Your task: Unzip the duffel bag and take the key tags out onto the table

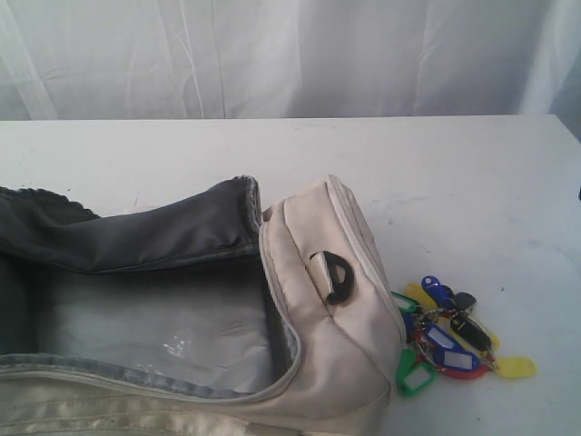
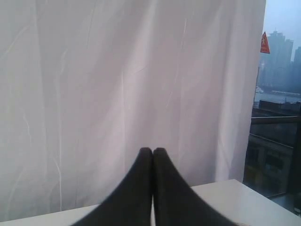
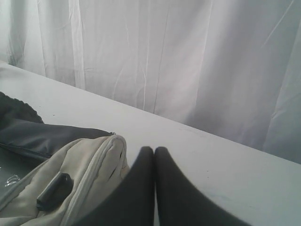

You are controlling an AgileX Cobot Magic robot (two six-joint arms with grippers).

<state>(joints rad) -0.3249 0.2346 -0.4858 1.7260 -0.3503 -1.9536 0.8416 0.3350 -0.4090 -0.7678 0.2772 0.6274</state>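
The cream-white duffel bag [image 1: 327, 318] lies unzipped at the lower left of the exterior view, its dark grey lining [image 1: 136, 238] showing around the open mouth. A black D-ring [image 1: 334, 277] sits on its end panel. The key tags [image 1: 449, 343], a bunch in red, green, blue, yellow and black, rest on the white table [image 1: 454, 182] just right of the bag's end. Neither arm shows in the exterior view. My left gripper [image 2: 152, 150] is shut and empty, raised toward the curtain. My right gripper [image 3: 154, 149] is shut and empty, above the table beside the bag's end [image 3: 89, 169].
A white curtain [image 1: 290, 54] hangs behind the table's far edge. In the left wrist view a window [image 2: 280, 94] with city buildings shows beside the curtain. The table's right corner [image 1: 563, 123] is near the frame edge.
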